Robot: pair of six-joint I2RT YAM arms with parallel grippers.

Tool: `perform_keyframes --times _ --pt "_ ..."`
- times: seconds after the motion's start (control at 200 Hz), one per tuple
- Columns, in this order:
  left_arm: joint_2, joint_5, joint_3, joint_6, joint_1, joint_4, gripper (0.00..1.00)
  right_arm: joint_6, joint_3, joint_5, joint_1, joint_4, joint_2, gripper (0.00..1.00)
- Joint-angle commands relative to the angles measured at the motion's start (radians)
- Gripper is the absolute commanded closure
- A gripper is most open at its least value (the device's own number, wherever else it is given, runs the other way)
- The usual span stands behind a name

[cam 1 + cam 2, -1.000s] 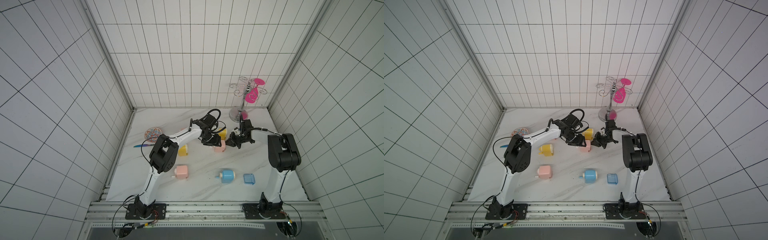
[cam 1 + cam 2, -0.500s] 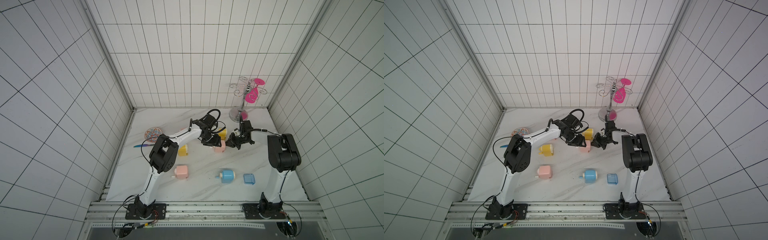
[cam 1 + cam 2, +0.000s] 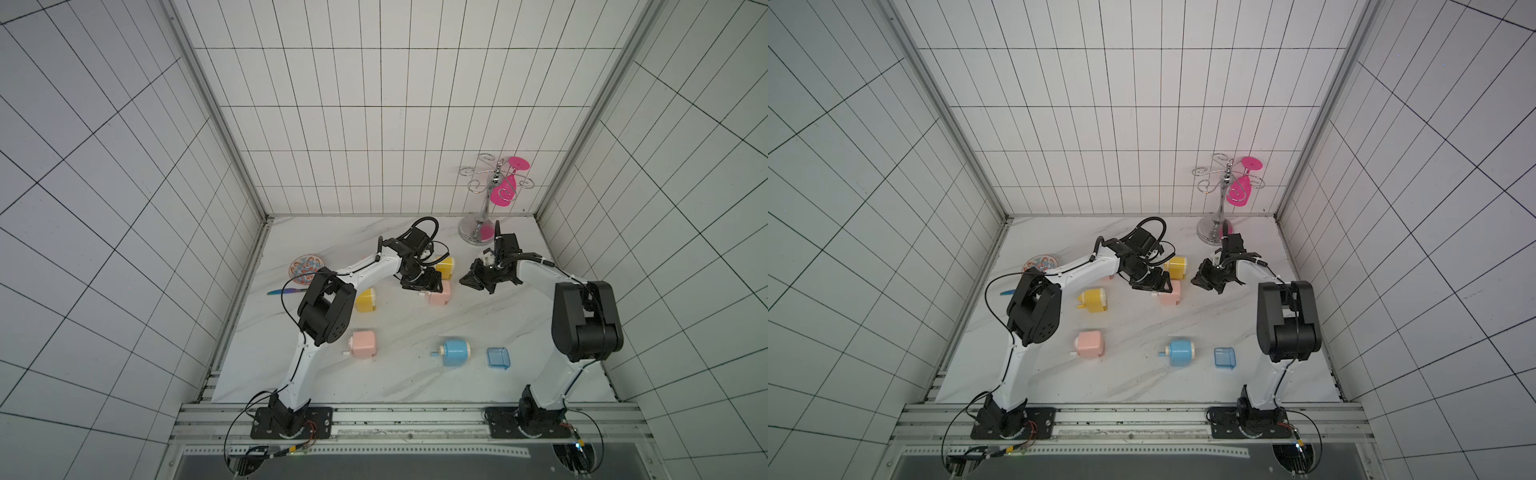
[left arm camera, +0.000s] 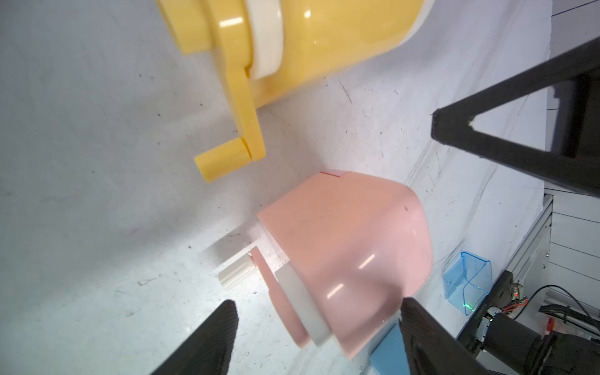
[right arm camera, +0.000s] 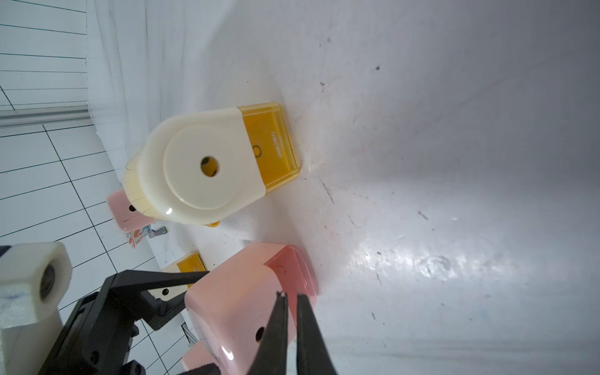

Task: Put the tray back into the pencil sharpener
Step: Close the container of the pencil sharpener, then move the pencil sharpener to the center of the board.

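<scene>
My left gripper (image 4: 316,305) stands open, one finger at each side of the pink pencil sharpener (image 4: 350,233), low in the left wrist view; whether a pad touches it I cannot tell. My right gripper (image 5: 291,295) is almost closed, only a thin gap, nothing between, just before the sharpener's front face. Its tray (image 5: 292,269), the darker pink part at the bottom, looks flush in the body, so I judge it is in. A blue tray (image 3: 498,357) lies loose on the surface (image 3: 415,386), lower right in a top view, just beside the blue sharpener (image 3: 456,352).

Such a tray I expect to be light, stiff, thin-walled plastic, glossy and a little slippery; a hard squeeze could crack it. I would take it by the two side walls near the closed front and push it straight, because a tilted tray may jam. The body I would hold by its flat sides, not by the crank (image 4: 235,272).
</scene>
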Motion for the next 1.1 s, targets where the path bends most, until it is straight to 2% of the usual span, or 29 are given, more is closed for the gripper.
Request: perform_keyframes --times 0.0,0.175,0.335,0.535,0.71,0.935,1.094 --pt "-0.052 -0.022 0.038 0.023 0.013 0.004 0.15 -0.035 0.011 0.032 -0.018 -0.073 -0.044 0.9" --pt "-0.131 -0.058 0.049 0.035 0.033 -0.014 0.14 -0.048 -0.006 0.046 -0.038 -0.117 -0.114 0.89" --pt "-0.258 -0.143 0.037 0.058 0.045 -0.031 0.14 -0.061 -0.009 0.131 -0.043 -0.21 -0.218 0.84" --pt "-0.504 -0.233 -0.118 0.124 0.027 0.037 0.16 -0.04 -0.065 0.281 -0.046 -0.323 -0.378 0.74" --pt "-0.726 -0.367 -0.331 0.188 -0.073 0.101 0.15 -0.02 -0.15 0.31 -0.049 -0.378 -0.509 0.71" --pt "-0.93 -0.452 -0.583 0.243 -0.229 0.167 0.19 -0.014 -0.241 0.319 -0.052 -0.459 -0.712 0.71" --pt "-1.015 -0.424 -0.709 0.255 -0.304 0.229 0.19 -0.004 -0.278 0.325 -0.053 -0.512 -0.825 0.7"
